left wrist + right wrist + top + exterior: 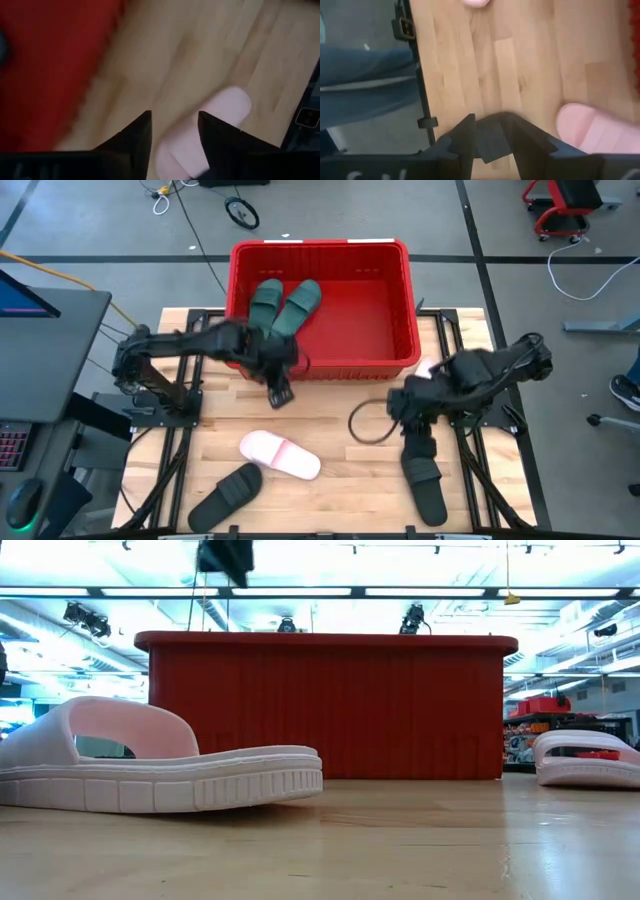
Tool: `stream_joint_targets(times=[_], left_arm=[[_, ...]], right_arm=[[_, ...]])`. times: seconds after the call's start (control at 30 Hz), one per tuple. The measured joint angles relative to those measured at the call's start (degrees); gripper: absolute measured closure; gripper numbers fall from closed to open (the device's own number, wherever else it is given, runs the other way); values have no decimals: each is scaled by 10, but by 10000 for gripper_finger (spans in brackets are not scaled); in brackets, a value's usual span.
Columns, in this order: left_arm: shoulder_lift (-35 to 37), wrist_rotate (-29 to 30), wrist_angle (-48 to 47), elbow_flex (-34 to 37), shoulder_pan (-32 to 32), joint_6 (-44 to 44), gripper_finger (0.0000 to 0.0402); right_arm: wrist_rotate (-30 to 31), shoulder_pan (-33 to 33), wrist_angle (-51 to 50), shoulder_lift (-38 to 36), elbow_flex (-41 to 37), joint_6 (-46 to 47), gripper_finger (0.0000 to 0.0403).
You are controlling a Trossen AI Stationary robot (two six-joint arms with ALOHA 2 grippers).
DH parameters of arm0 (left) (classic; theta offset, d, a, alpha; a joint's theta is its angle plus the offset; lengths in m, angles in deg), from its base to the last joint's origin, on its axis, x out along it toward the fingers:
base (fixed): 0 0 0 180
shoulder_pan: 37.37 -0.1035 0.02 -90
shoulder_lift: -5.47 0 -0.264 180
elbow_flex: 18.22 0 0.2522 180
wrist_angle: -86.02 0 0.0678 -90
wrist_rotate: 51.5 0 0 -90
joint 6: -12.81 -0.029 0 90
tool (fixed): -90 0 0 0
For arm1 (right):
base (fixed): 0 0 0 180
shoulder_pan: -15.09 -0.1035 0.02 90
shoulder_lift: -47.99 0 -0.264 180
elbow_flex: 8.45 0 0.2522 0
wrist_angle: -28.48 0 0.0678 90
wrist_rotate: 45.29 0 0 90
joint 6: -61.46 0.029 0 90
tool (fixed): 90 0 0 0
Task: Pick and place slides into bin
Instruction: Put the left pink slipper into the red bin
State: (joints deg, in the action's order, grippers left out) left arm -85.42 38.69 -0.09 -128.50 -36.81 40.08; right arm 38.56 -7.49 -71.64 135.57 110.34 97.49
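Observation:
The red bin (400,310) stands at the table's far middle with two dark green slides (285,305) inside. My left gripper (280,392) is open and empty, just in front of the bin's near wall and above a pale pink slide (200,140). That slide lies flat at the table's middle (280,455). My right gripper (412,427) is at the right, partly open and empty above a black slide (425,480). A second pink slide (592,131) lies between that gripper and the bin. Another black slide (225,495) lies near the front left. My right gripper has the black slide (490,136) below its two fingers, at the slide's far end. The slide (428,490) runs from below the fingers toward the table's near edge. Whether it is clear of the table, I cannot tell.
A dark cable loop (368,422) lies on the wood left of my right gripper. Arm mounts and rails run along both table sides. In the low view the bin's front wall (330,710) rises behind the pink slides (150,765). Blue cloth (365,85) shows past the table's near edge.

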Motion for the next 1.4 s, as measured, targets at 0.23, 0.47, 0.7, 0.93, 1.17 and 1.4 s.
stream_joint_targets(times=[0.23, 0.47, 0.7, 0.93, 1.17, 1.4], left_arm=[[0, 0, 34, 122, 102, 190, 225], [0, 0, 144, 228, 185, 321, 237], [-4, 5, 321, 294, 217, 366, 241], [-39, 15, 261, 296, 220, 365, 242], [-71, 15, 275, 295, 226, 355, 242], [-74, 25, 264, 293, 228, 397, 251]], right_arm=[[9, -12, 22, 6, -14, 3, 269], [38, -7, 52, 4, -14, -12, 272], [38, 0, 85, 4, -14, -20, 272], [38, 0, 85, 4, -14, -12, 272], [37, 0, 87, 4, -14, -11, 272], [37, 0, 89, 4, -14, -11, 272]])
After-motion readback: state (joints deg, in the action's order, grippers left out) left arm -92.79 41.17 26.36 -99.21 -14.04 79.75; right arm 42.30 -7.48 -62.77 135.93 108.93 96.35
